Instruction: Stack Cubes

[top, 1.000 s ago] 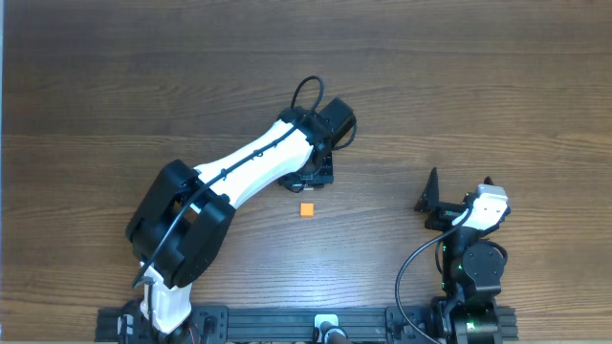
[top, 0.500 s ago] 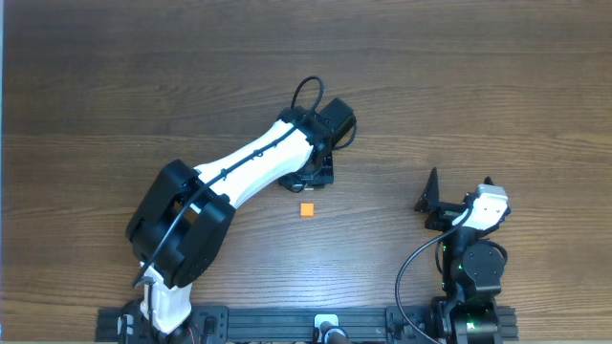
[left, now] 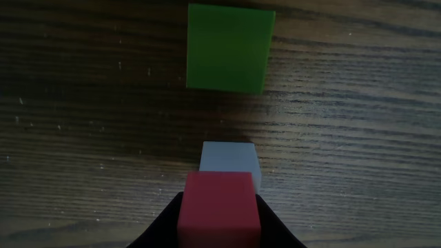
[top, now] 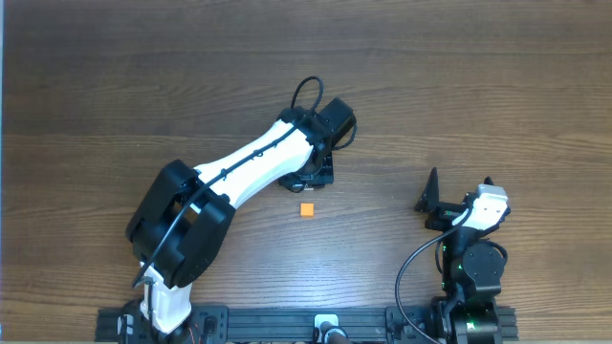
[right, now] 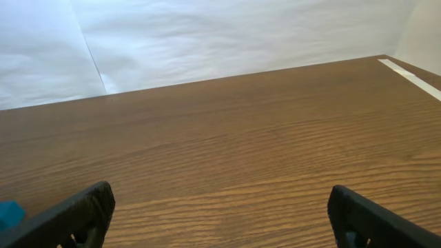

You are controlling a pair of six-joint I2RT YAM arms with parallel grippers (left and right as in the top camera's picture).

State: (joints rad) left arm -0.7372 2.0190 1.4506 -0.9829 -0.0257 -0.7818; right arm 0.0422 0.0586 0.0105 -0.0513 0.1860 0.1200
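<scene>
Downward-pointing, the left hand [left: 219, 224] clamps a red cube [left: 218, 201].

Near the middle of the counter [top: 478, 76], the left arm [top: 249, 162] has a first cube [left: 219, 210] between its jaws, partly over a second cube [left: 229, 162] which lies on the counter. A third cube [left: 229, 47] lies beyond these two, apart from them. A fourth cube [top: 306, 210] lies nearer the counter's front edge, close to the jaws. The right arm [top: 469, 239] stands by the front right corner.
</scene>
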